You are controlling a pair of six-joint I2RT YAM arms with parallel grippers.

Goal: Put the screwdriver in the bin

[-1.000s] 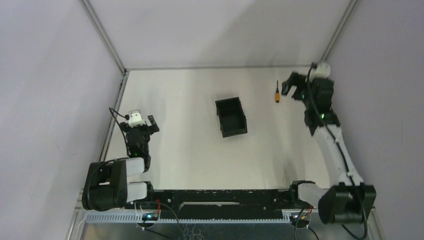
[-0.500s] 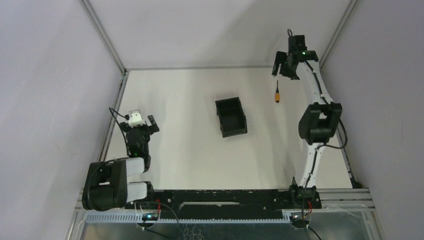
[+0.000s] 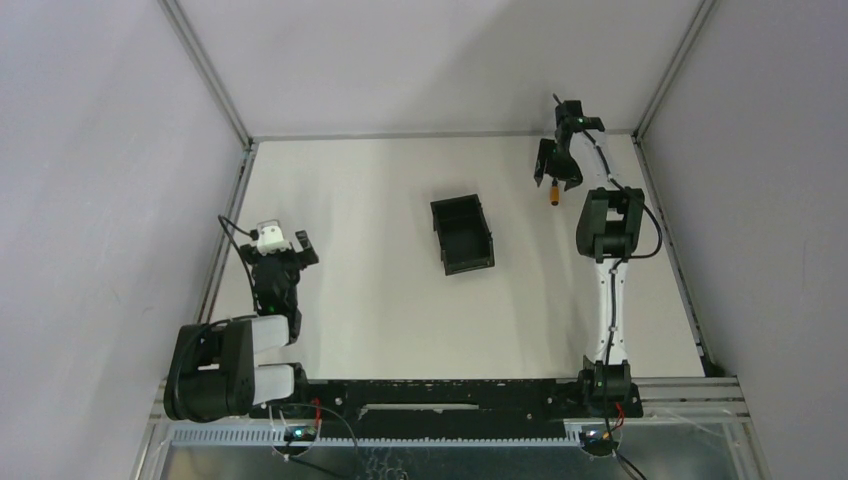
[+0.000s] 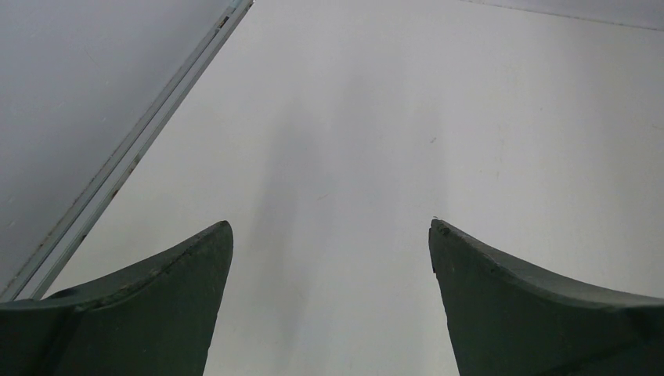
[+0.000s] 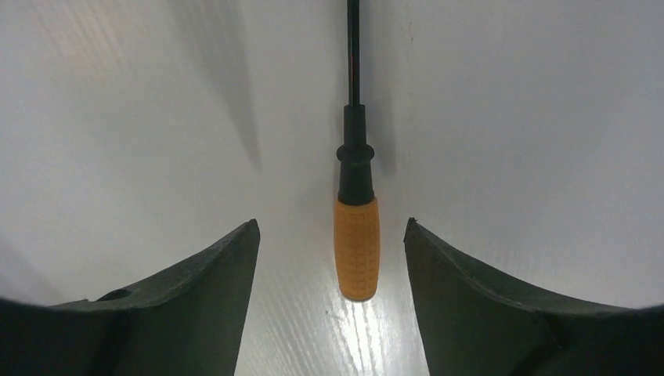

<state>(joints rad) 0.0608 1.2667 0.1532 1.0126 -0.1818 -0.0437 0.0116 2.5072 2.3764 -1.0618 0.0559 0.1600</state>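
The screwdriver (image 5: 356, 247), orange handle and thin dark shaft, lies on the white table at the far right; in the top view only its handle (image 3: 554, 199) shows below my right gripper. My right gripper (image 5: 329, 229) (image 3: 556, 178) is open and hangs over the screwdriver, its fingers either side of the handle without touching it. The black bin (image 3: 462, 234) stands upright in the middle of the table, well left of the screwdriver. My left gripper (image 4: 330, 227) (image 3: 283, 243) is open and empty at the near left, over bare table.
A metal frame rail (image 4: 125, 160) runs along the table's left edge close to my left gripper. Grey walls close the table at the back and both sides; the right wall stands near the right arm (image 3: 610, 225).
My right arm has stretched out to the far right and the gripper has come down over the screwdriver, hiding its shaft in the top view. The left arm, the screwdriver and the bin have not moved.
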